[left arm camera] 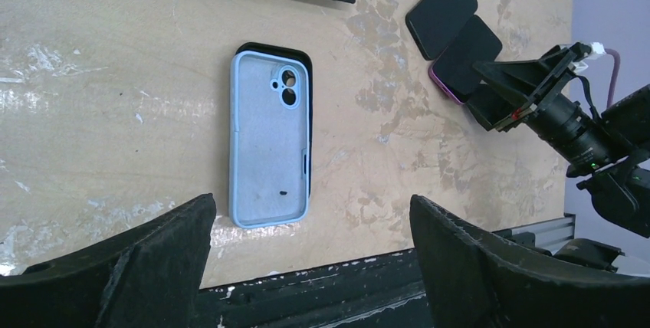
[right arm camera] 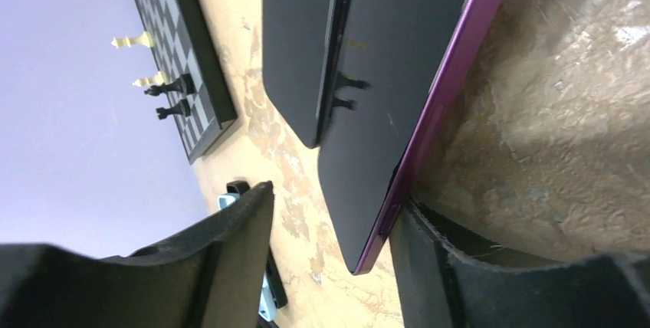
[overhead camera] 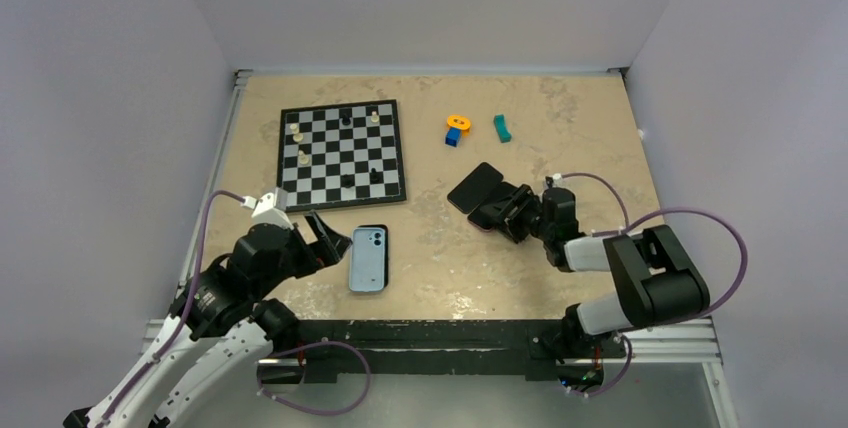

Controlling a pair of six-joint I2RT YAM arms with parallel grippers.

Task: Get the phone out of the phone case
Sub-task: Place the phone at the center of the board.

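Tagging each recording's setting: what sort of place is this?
Probably a lab robot test cell, not a home: plain pale walls box in a worn tabletop, with unrelated props laid out, a chessboard and toy blocks.

Light blue rubbery phone case (left arm camera: pixel 270 138): pale blue, one dark speck; black phone (left arm camera: pixel 310 98) shows as a rim behind it.
Square chessboard (overhead camera: pixel 343 153): black and silver-white checks, black frame.
Cream chess pieces (overhead camera: pixel 303 157); black chess pieces (overhead camera: pixel 373 175).
Purple-rimmed flat slab (right arm camera: pixel 398 98): black face, magenta-purple edge.
Plain black flat slab (overhead camera: pixel 477 185).
Orange ring (overhead camera: pixel 458 122); blue block (overhead camera: pixel 453 137); teal piece (overhead camera: pixel 502 128).
Table (overhead camera: pixel 560 118): beige, whitish mottling.
Left end effector (left arm camera: pixel 310 205), right end effector (right arm camera: pixel 335 199): black.
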